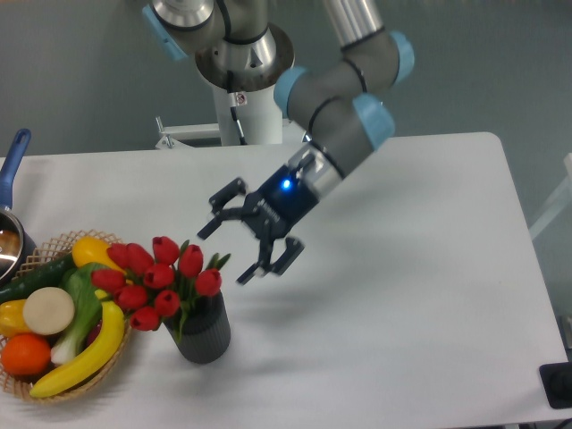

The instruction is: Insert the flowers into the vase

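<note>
The flowers point(156, 279), a tight bunch of red tulip buds with green leaves, stand in the vase point(204, 332), a short dark grey ribbed cylinder near the table's front left. The buds lean left over the vase's rim toward the basket. My gripper point(231, 247) is open and empty, its fingers spread, a little above and to the right of the flowers and apart from them.
A woven wicker basket point(27, 386) at the front left holds a banana, an orange, a yellow pepper, a leafy vegetable and other produce, touching the flower bunch. A pot with a blue handle point(12, 170) sits at the left edge. The arm's base point(243, 71) stands behind the table.
</note>
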### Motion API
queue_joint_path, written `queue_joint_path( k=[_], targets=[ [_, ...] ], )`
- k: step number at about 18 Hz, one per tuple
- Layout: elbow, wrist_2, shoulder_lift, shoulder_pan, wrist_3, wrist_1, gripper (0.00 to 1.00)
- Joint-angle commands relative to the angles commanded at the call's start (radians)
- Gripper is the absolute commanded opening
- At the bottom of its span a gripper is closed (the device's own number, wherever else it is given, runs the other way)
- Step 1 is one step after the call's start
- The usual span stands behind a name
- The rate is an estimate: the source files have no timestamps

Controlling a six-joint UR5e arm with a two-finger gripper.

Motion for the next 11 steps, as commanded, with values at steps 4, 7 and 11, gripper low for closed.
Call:
queue_joint_path(
  k=[4,7,11],
  targets=[
    [0.001,0.216,0.089,0.075,-0.011,-0.026,1.00],
    [0.015,0.394,0.092,0.132,-0.012,-0.029,1.00],
    [0.021,0.520,0.066,0.201,-0.012,-0.031,1.00]
  ],
)
